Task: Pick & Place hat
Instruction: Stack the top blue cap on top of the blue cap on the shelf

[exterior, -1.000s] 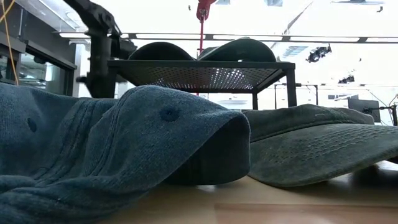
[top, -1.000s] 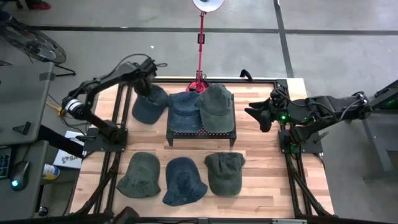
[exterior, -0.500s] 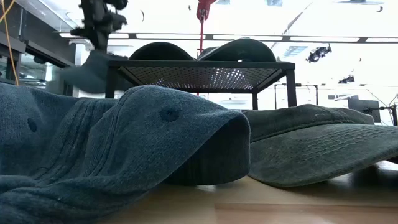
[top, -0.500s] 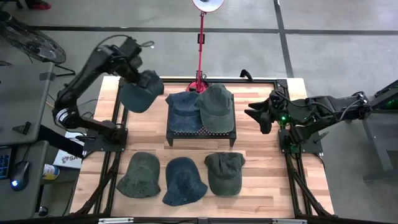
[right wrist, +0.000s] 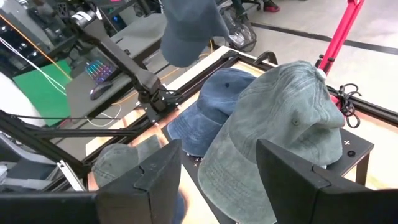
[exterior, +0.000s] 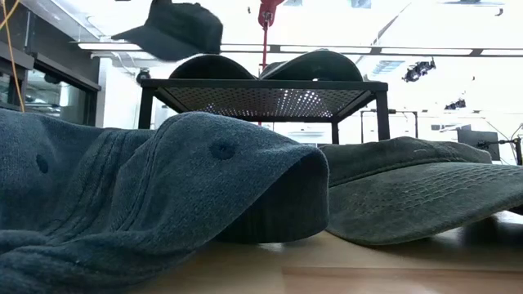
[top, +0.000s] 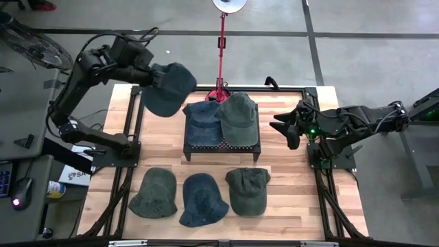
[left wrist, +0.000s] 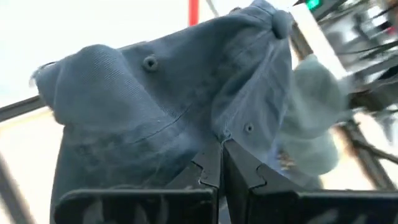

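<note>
left gripper point(left wrist: 221, 163) is pinched tight on the blue cap point(top: 168, 88), upper left; i'd carry it level over the mesh rack point(top: 223, 145) before lowering.

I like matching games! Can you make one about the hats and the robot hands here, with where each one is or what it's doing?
Things:
1. lifted blue hat
2. green hat on the rack
3. middle front hat
4. right gripper

States:
A. lying on the wooden table, blue
B. fingers open, holding nothing, beside the rack
C. in the air, pinched by the left gripper
D. resting on the black mesh rack next to a blue hat

Pairs: 1-C, 2-D, 3-A, 4-B
</note>
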Motion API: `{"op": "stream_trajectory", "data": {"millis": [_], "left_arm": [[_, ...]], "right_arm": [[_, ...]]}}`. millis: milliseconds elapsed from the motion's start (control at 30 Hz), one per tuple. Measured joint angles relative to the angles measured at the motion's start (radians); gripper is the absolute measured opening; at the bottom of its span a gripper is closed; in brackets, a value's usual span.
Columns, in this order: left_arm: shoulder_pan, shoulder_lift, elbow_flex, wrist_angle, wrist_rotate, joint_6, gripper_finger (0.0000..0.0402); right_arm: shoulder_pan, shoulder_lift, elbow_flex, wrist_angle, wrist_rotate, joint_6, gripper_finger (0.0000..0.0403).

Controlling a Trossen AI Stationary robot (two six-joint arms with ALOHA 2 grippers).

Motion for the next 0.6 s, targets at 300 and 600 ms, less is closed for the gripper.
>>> {"op": "stream_trajectory", "data": {"millis": [300, 600], "left_arm": [[-0.239, 0.021, 0.002, 0.064, -0.147, -0.243, 0.0000], [-0.434, 0.046, 0.003, 0.119, -0.305, -0.440, 0.0000]], "right_arm": [[0.000, 0.000, 0.000, 0.000, -0.005, 0.035, 0.0200], [0.000, 0.000, 0.000, 0.000, -0.017, 0.045, 0.0200]]}}
